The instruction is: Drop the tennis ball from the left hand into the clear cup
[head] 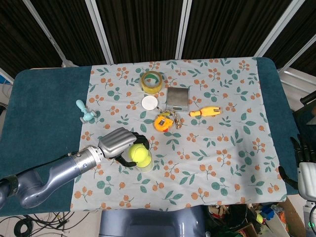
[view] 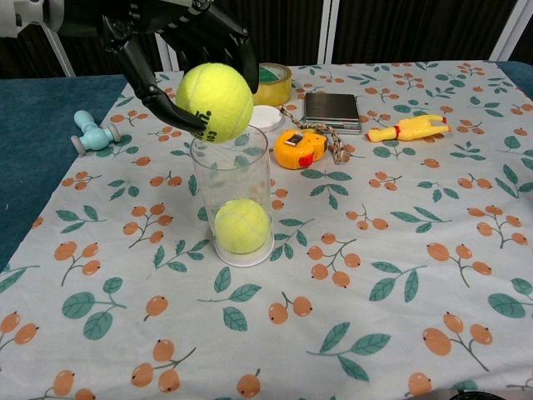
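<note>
The left hand (view: 179, 42) grips a tennis ball (view: 215, 102) with its dark fingers (view: 141, 79) curled around the ball's top and sides, holding it right over the mouth of the clear cup (view: 236, 196). The ball's underside sits at the cup's rim, partly overlapping it in the chest view; whether it touches the rim cannot be told. A 2nd yellow-green ball (view: 241, 226) already lies at the bottom of the cup, seen through its wall. From the head view the left hand (head: 121, 143) reaches in from the left of the cup, and the held ball (head: 139, 155) hides part of the cup beneath it.

The cup stands upright on the floral cloth (view: 400, 250) that covers the bench (head: 44, 108). Beyond the cup lie an orange tape measure (view: 301, 147) with a cord, a white round lid (view: 265, 117), a roll of yellow tape (view: 277, 82) and a small grey scale (view: 332, 109). Farther to the right of the cup lies a yellow rubber chicken (view: 410, 127). To the left of the cup, near the cloth's edge, rests a pale blue toy (view: 93, 131).

The right hand (head: 303, 163) hangs off the bench's right edge, well apart from the cup; its dark fingers show, but how far they are spread cannot be told, and nothing is seen in it
</note>
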### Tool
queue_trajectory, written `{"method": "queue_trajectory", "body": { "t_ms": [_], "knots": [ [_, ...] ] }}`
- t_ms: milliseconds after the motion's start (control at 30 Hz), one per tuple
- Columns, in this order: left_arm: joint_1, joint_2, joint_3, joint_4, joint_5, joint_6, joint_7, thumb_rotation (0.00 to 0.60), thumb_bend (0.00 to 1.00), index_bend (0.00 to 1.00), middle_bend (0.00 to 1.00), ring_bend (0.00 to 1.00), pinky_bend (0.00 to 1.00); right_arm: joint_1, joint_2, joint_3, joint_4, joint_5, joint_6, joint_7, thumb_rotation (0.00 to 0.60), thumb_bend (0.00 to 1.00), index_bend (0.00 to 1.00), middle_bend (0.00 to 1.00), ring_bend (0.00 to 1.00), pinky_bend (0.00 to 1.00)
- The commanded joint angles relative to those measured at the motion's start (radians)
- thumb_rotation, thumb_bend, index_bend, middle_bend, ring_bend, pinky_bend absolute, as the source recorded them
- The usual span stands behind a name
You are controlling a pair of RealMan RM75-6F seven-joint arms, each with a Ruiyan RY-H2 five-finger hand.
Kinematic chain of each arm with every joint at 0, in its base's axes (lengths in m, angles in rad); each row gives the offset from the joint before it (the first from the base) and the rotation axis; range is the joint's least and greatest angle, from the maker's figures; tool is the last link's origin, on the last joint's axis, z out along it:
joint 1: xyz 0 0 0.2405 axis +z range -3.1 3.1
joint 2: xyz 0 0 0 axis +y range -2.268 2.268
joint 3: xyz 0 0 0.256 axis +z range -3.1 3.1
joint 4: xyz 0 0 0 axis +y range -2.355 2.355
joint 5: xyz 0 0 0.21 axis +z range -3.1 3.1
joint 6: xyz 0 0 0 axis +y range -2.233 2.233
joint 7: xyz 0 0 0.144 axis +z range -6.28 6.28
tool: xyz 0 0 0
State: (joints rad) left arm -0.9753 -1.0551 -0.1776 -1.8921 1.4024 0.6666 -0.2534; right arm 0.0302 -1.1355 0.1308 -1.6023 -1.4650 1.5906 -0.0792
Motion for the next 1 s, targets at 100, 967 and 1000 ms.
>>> {"method": "queue_trajectory", "body": {
  "t_ms": [100, 967, 1000],
  "knots": [
    [0.0, 0.005, -0.003, -0.007, 0.003, 0.003, -0.006, 0.6, 0.37, 0.42, 0.5, 0.36, 0.51, 0.0, 0.001, -0.001, 0.0, -0.001, 0.0, -0.001, 0.6, 0.24, 0.0, 0.0, 0.1, 0.22],
    [-0.005, 0.033, -0.002, -0.03, 0.014, -0.001, 0.002, 0.6, 0.37, 0.42, 0.49, 0.36, 0.51, -0.002, 0.0, -0.001, -0.002, -0.006, 0.005, -0.005, 0.6, 0.24, 0.0, 0.0, 0.1, 0.22],
    [-0.005, 0.032, -0.002, -0.029, 0.013, -0.001, 0.006, 0.6, 0.37, 0.41, 0.49, 0.36, 0.51, -0.002, 0.0, -0.001, -0.002, -0.006, 0.005, -0.005, 0.6, 0.24, 0.0, 0.0, 0.1, 0.22]
  ]
}}
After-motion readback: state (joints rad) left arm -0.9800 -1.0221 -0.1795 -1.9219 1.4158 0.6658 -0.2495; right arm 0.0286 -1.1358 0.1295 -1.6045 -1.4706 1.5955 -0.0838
